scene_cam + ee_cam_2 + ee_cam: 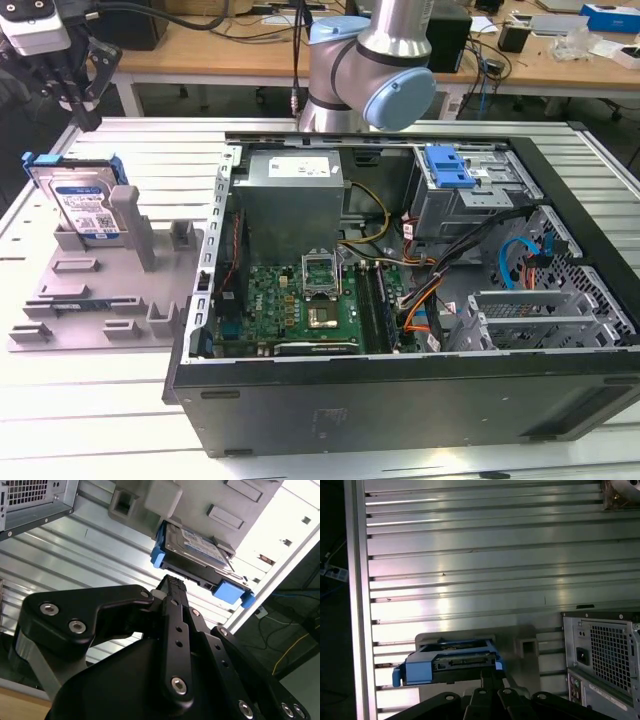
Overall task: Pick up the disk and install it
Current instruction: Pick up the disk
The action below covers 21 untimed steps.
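Note:
The disk point(85, 205) stands on edge in a grey holder point(100, 290) at the exterior view's left, its white-and-blue label facing out and a blue carrier rail around it. My gripper point(80, 105) hangs above and a little behind it, apart from it, fingers together with nothing between them. In the second wrist view the gripper point(172, 582) points at the edge of the disk point(197, 555) with a small gap. In the first wrist view the disk point(452, 662) sits just past the gripper point(490, 674).
An open computer case point(400, 400) lies on the slatted metal table point(60, 420), at the exterior view's right of the holder. Inside are a grey power-supply box point(295, 200), a motherboard point(300, 300) and a drive cage with a blue latch point(450, 168). The arm's base point(370, 70) stands behind the case.

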Available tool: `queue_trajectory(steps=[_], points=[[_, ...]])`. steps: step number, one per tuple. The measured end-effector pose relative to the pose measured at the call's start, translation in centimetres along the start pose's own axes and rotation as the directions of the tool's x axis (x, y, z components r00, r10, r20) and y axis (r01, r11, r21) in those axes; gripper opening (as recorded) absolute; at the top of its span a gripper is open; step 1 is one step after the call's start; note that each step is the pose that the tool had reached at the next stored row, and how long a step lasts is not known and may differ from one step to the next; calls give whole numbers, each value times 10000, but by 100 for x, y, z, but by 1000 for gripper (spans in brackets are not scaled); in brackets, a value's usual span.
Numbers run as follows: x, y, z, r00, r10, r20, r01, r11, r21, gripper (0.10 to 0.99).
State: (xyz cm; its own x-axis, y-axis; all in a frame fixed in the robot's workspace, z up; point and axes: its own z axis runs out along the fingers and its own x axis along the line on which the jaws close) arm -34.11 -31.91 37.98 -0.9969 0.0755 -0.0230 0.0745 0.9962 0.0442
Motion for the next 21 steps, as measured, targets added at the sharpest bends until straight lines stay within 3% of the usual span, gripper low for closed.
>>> queue_trajectory(steps=[3, 5, 8, 12, 14, 16, 17, 19, 20, 21], points=[[-3, 0, 3, 10000, -60, -74, 60, 10000, 4, 106], [-3, 1, 3, 9990, -413, -183, 413, 9991, 1, 106], [-4, 3, 3, 9881, -1513, -266, 1512, 9885, -28, 106], [-3, 6, 4, 9728, -2296, -298, 2296, 9733, -54, 106], [-3, 7, 4, 9573, -2873, -326, 2872, 9578, -75, 106], [-3, 7, 5, 9305, -3646, -362, 3645, 9312, -107, 106], [-3, 7, 5, 9193, -3918, -376, 3916, 9200, -119, 106], [-3, 6, 5, 9043, -4251, -392, 4249, 9051, -136, 106], [-3, 7, 5, 8862, -4616, -410, 4613, 8871, -154, 106], [-3, 7, 5, 8782, -4765, -417, 4763, 8792, -163, 106]])
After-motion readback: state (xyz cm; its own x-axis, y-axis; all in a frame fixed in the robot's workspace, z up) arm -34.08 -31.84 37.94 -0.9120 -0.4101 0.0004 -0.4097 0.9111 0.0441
